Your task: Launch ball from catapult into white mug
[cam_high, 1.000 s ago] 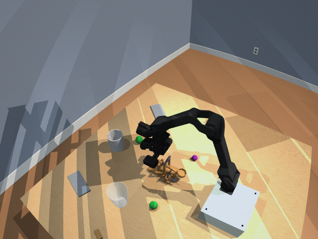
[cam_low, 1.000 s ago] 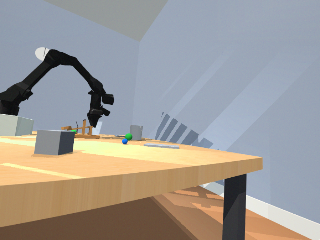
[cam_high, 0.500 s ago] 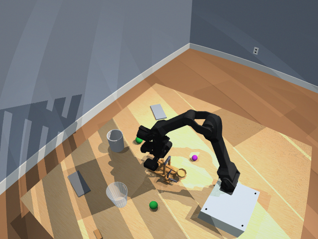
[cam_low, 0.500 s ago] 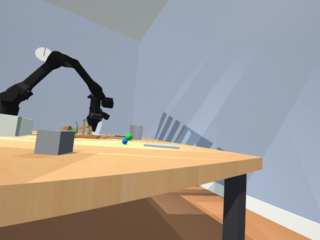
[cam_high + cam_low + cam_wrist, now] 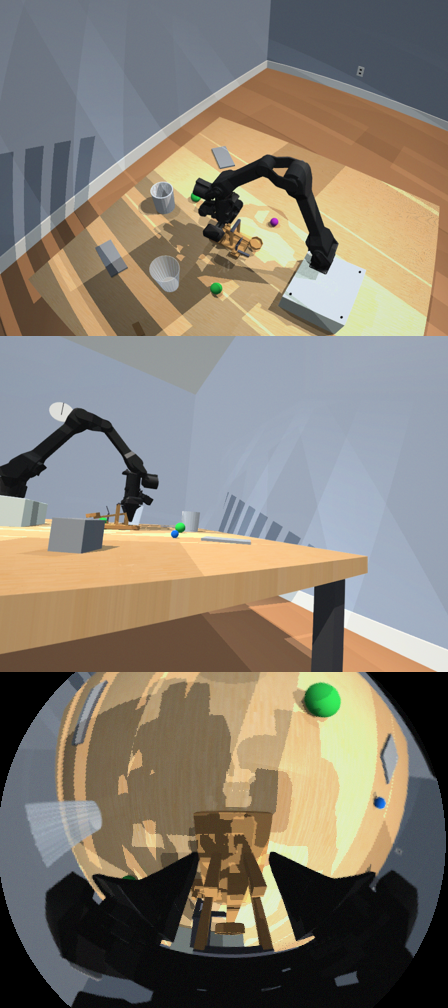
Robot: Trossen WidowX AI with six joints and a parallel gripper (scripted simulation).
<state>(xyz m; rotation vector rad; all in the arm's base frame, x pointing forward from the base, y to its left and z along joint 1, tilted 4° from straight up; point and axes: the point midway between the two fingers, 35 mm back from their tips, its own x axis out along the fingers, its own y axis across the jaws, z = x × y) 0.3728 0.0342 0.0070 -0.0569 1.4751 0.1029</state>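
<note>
The wooden catapult (image 5: pixel 239 245) (image 5: pixel 117 515) (image 5: pixel 230 830) stands mid-table; its round spoon cup (image 5: pixel 256 243) looks empty. My gripper (image 5: pixel 218 233) (image 5: pixel 130 515) (image 5: pixel 234 856) points straight down over the catapult's frame end. Its fingers are apart, one on each side of the frame, and I cannot see them touching it. A white mug (image 5: pixel 162 197) (image 5: pixel 190 521) stands beyond the catapult. Loose on the table lie two green balls (image 5: pixel 195 197) (image 5: pixel 216 287) (image 5: pixel 323 699), a purple ball (image 5: pixel 274 221) and a small blue ball (image 5: pixel 174 533) (image 5: pixel 380 803).
A see-through cup (image 5: pixel 164 272) (image 5: pixel 63 823) stands at the front left. A grey block (image 5: pixel 111 257) (image 5: pixel 76 535) and a flat grey plate (image 5: pixel 223 156) (image 5: pixel 226 540) lie on the table. The arm's white base box (image 5: pixel 325 292) sits at the right corner.
</note>
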